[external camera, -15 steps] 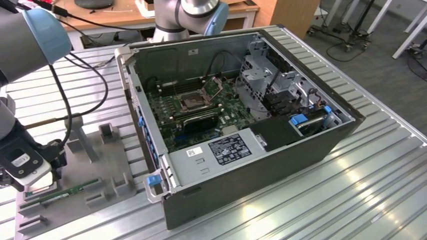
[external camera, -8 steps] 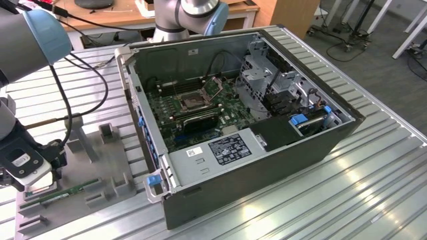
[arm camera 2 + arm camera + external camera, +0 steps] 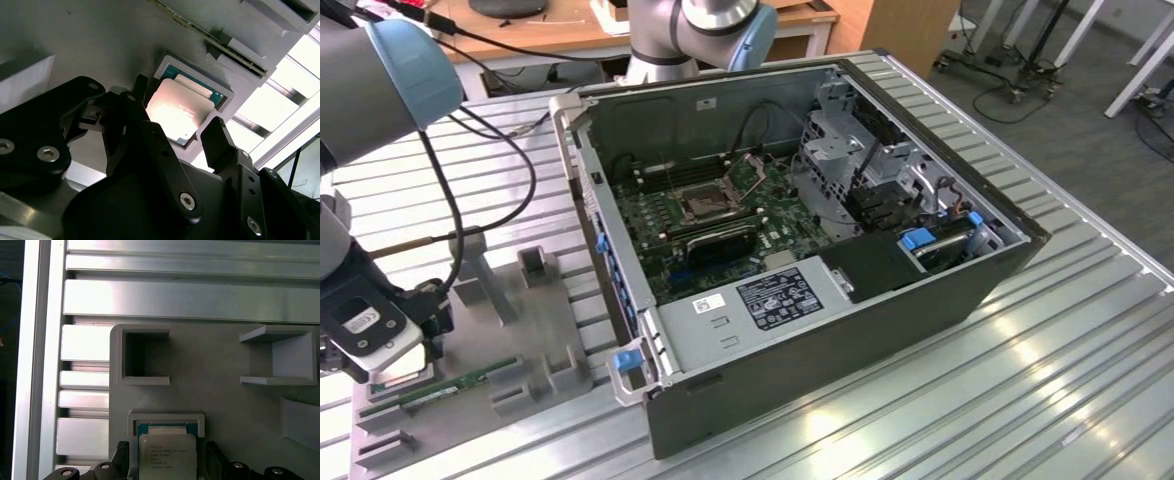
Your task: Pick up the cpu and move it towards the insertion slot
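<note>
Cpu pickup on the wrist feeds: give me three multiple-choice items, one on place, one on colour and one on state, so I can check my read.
1. Where does the cpu lie?
A. In the insertion slot
B. In a pocket of the fixture plate
C. On the bare table slats

2. What colour is the fixture plate?
A. Red
B. Yellow
C. Grey

3. How is the gripper?
A. Open, a finger on each side of the cpu
B. Shut on the cpu, lifted clear
C. Shut on the memory stick

1 B: both wrist views show the cpu seated in the raised-rim pocket.
2 C: the plate is plain grey in both wrist views.
3 A: in the second wrist view the fingers stand apart, one on either side of the cpu.
</note>
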Controlling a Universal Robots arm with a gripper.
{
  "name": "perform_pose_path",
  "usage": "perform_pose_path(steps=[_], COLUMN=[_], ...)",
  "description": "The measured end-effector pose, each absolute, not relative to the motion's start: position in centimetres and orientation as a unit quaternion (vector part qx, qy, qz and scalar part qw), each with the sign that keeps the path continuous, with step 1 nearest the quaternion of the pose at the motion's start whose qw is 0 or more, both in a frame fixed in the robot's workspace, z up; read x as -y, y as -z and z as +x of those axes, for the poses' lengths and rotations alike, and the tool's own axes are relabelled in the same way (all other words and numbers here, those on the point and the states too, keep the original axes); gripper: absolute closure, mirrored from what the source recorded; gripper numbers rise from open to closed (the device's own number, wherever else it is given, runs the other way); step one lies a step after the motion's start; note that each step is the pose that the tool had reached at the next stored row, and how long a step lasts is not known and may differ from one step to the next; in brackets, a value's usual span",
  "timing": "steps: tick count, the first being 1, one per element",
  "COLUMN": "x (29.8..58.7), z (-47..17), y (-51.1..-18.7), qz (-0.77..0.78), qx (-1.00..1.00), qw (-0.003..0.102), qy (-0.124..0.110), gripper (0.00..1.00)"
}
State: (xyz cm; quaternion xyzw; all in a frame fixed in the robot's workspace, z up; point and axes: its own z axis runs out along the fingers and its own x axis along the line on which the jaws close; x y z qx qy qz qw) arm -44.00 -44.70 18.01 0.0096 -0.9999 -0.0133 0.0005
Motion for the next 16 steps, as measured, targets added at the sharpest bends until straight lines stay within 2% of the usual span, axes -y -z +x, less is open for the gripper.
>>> perform_pose_path(steps=[8,9,16], x=[44.7,44.7,44.7], z=[-44.03,-44.03,-44.05], y=[-18.0,-18.0,-18.05], qz=[0.01,0.01,0.01], qx=[1.0,1.0,1.0], qw=[0.0,0.0,0.0], qy=[0.013,0.013,0.013], gripper=[0.31,0.38,0.38])
